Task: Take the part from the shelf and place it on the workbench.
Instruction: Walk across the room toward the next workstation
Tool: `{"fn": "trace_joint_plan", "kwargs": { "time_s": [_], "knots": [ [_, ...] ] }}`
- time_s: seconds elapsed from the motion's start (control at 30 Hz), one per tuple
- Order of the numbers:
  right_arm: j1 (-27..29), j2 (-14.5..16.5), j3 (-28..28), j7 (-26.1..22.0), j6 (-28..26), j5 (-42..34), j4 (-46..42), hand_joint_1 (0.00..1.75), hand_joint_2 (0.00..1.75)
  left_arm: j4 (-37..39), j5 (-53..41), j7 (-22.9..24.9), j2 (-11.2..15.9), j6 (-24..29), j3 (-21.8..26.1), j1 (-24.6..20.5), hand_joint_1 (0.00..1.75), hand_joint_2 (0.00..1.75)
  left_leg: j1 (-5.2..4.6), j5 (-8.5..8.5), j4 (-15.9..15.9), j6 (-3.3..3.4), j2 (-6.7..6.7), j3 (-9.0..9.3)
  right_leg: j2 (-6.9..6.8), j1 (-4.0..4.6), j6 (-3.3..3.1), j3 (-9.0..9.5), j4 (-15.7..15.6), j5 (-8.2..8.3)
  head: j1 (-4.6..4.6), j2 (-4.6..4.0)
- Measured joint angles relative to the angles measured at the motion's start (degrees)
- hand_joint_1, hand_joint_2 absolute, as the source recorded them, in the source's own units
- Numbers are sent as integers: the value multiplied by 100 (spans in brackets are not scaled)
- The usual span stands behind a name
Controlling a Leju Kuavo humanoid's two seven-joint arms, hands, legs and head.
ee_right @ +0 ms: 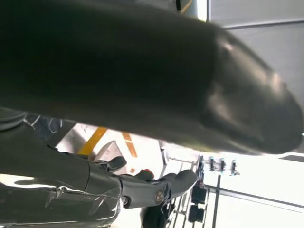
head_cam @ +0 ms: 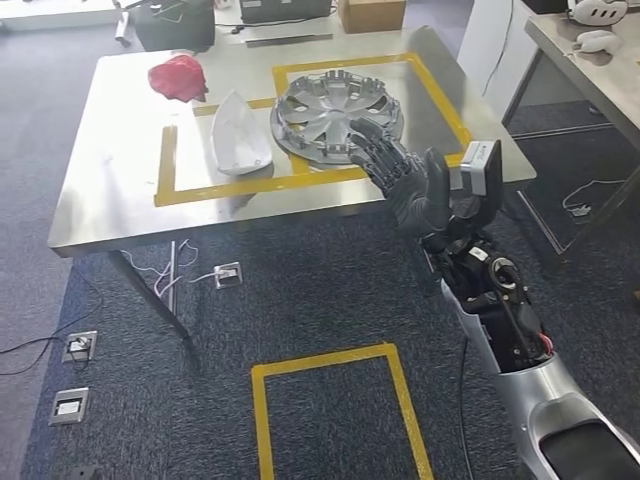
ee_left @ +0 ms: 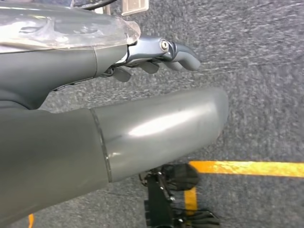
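while the right hand (head_cam: 404,180) hovers with fingers spread and nothing in it, the hubcap (head_cam: 336,115) lies flat on the workbench (head_cam: 113,200) just beyond its fingertips; the left hand (ee_left: 157,52) hangs loosely open over carpet, likewise holding nothing.

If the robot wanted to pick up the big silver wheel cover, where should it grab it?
Probably the rim of the silver wheel cover, on the near edge by the right hand. It lies flat on the workbench, wide and thin, so the fingers can pinch only an edge. Come from the robot's side, since the white part crowds the cover's left.
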Motion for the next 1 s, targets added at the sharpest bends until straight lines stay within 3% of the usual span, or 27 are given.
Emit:
{"fn": "trace_joint_plan", "kwargs": {
  "time_s": [0.07,0.1,0.17,0.23,0.27,0.3,0.33,0.43,0.47,0.5,0.57,0.6,0.67,0.73,0.77,0.8,0.83,0.87,0.93,1.0],
  "knots": [
    [-15,5,2,-4,3,25,26,0,0,1,2,1,4,-2,2,12,0,0,2,68,3,88,5,-43,4,-16,73,-22,7,18,10,0],
    [-19,8,3,-4,3,40,38,0,0,1,2,1,6,-2,3,12,0,0,7,109,-6,139,11,-70,10,-22,102,-64,90,-71,8,0],
    [-26,13,3,-6,2,56,64,0,0,2,2,1,9,-3,7,5,0,0,20,195,-21,217,23,-151,21,-32,143,-267,628,-512,41,0],
    [-26,13,3,-5,-2,55,96,0,0,2,2,1,14,-3,14,14,0,0,11,271,-16,241,22,-255,23,-32,169,-532,1480,-1011,103,0],
    [-22,13,4,-4,-5,55,113,0,0,1,4,1,14,-3,19,21,0,0,6,307,-12,240,21,-305,23,-32,175,-583,1761,-1127,124,0],
    [-20,14,7,-4,-9,55,130,0,0,1,6,2,14,-3,25,28,0,0,0,340,-7,236,19,-352,23,-31,169,-521,1815,-1123,145,0],
    [-19,15,8,-4,-13,55,145,0,0,1,9,3,14,-3,30,33,0,0,-7,368,-3,229,16,-388,23,-30,153,-340,1624,-1019,168,0],
    [-41,22,11,-10,-9,55,169,0,0,2,29,10,7,-3,44,36,0,0,-24,441,7,183,8,-446,26,11,34,520,310,-627,226,0],
    [-51,26,13,-13,-4,55,173,0,0,2,40,11,5,-3,49,35,0,0,-24,471,5,153,9,-455,28,35,1,677,32,-571,228,0],
    [-64,28,14,-18,1,55,177,0,0,2,49,11,5,-3,56,37,0,0,-17,501,1,117,10,-466,29,54,-17,723,-76,-564,231,0],
    [-85,37,18,-25,10,55,191,0,0,2,63,12,13,-4,71,44,0,0,-7,544,-5,39,10,-484,21,53,-55,700,-126,-483,245,0],
    [-100,49,21,-28,14,55,199,0,0,2,68,12,16,-4,77,49,0,0,-4,485,47,4,7,-521,12,35,-84,675,-157,-435,248,0],
    [-119,81,25,-36,20,55,216,0,0,2,81,12,32,-5,84,55,0,0,6,115,455,-55,2,-705,-10,-6,-148,582,-209,-317,186,0],
    [-120,107,27,-42,21,55,234,0,0,1,92,12,51,-5,86,64,0,0,28,-380,1238,-110,1,-1003,-18,-5,-174,443,-205,-223,97,0],
    [-114,118,28,-42,20,55,248,0,0,0,95,12,58,-5,87,75,0,0,43,-511,1578,-137,2,-1109,-19,-7,-169,371,-201,-174,62,0],
    [-108,124,29,-42,20,55,258,0,0,0,96,12,61,-5,87,88,0,0,59,-511,1732,-160,2,-1123,-18,-11,-160,304,-194,-129,43,0],
    [-101,132,29,-43,20,55,269,0,0,0,96,12,65,-5,87,98,0,0,77,-396,1638,-179,3,-1009,-17,-18,-144,241,-184,-89,27,0],
    [-95,141,31,-43,19,55,277,0,0,0,96,12,70,-5,88,104,0,0,95,-228,1349,-194,5,-798,-15,-27,-124,187,-167,-56,12,0],
    [-95,159,31,-46,18,55,283,0,0,1,96,12,87,-5,89,97,0,0,111,-6,470,-195,-4,-240,-12,-33,-70,99,-104,-14,-16,0],
    [-100,166,32,-50,16,55,286,0,0,1,99,11,101,-5,89,98,0,0,94,21,27,-135,-23,11,-8,-22,-4,49,-52,23,-17,0]
  ]
}}
